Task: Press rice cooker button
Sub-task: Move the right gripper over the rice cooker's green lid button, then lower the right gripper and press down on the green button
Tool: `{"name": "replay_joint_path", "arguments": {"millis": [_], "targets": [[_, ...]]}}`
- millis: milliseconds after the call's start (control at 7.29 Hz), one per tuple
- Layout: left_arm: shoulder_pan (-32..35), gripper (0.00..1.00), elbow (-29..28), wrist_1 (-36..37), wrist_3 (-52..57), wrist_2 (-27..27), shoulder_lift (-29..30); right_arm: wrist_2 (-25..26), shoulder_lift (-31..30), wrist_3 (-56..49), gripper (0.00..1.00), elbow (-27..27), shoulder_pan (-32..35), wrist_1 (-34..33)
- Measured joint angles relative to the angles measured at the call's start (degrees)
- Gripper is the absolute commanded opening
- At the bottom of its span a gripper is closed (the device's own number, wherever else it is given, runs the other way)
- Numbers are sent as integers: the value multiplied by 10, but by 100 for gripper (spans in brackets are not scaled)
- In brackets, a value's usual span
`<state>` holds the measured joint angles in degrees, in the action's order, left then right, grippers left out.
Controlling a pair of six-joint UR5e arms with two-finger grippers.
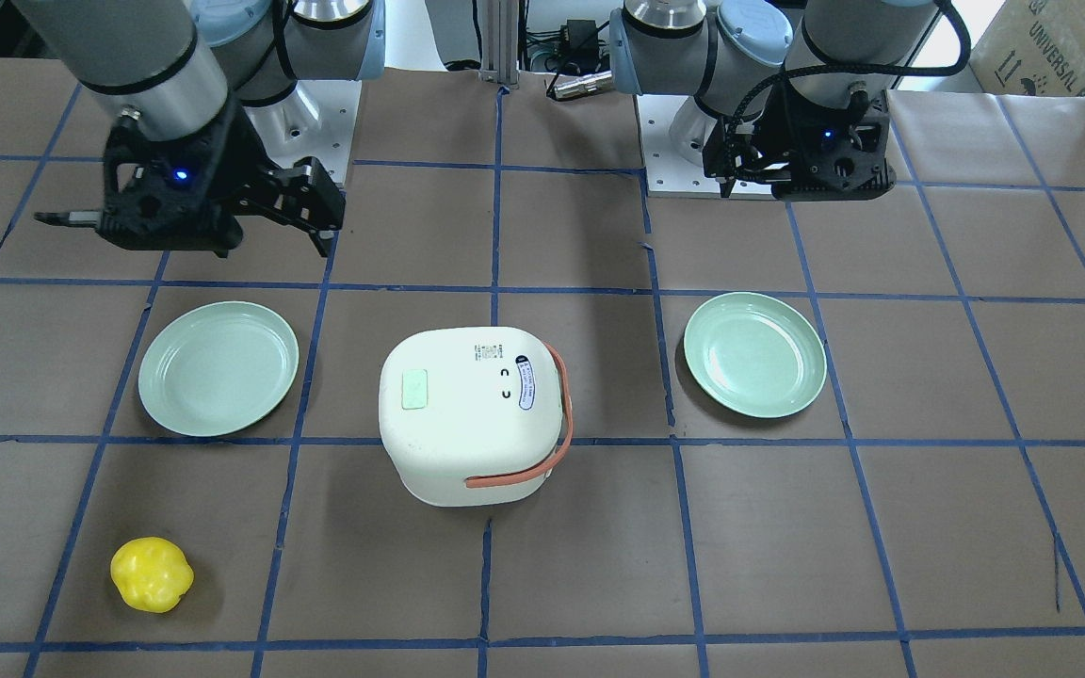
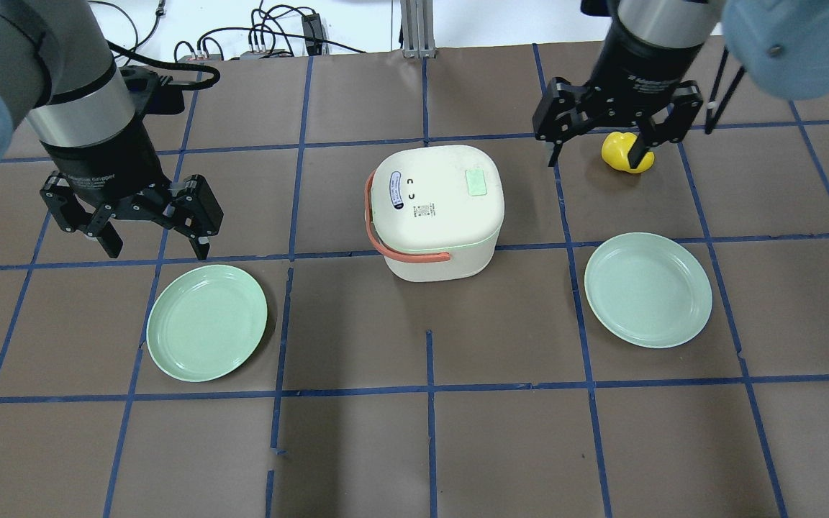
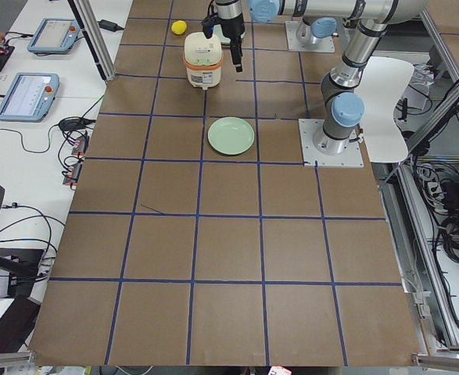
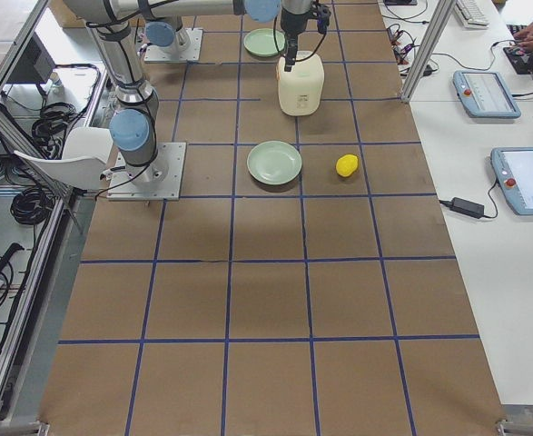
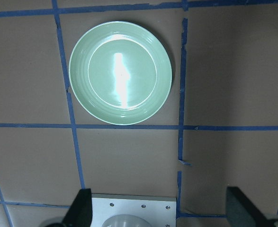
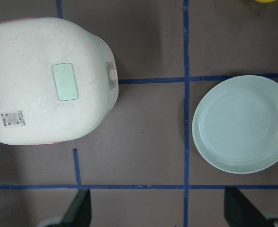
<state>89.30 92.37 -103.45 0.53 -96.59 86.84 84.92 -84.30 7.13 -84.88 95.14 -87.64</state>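
Rice cooker (image 2: 436, 216) sits mid-surface between left plate (image 2: 207, 322) and right plate (image 2: 648, 289), and its pale green button (image 2: 476, 182) is on the lid's half toward my right arm, long axis pointing away from me. My right gripper (image 2: 596, 155) hangs released, jaws spread wide, near that side and way closer than my left gripper (image 2: 157, 248), which is spread open too. Just bare surface between right gripper and cooker, I reckon; the yellow toy (image 1: 152, 574) sits on its far side.
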Motion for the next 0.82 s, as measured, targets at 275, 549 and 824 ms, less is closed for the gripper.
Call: {"name": "replay_joint_path", "arguments": {"millis": [275, 549, 824], "targets": [[0, 100, 0, 0, 0, 0, 0, -4, 46, 48, 32, 1, 44, -65], [0, 100, 0, 0, 0, 0, 0, -29, 69, 59, 20, 1, 52, -85], [0, 100, 0, 0, 0, 0, 0, -41, 89, 60, 18, 2, 53, -92]]}}
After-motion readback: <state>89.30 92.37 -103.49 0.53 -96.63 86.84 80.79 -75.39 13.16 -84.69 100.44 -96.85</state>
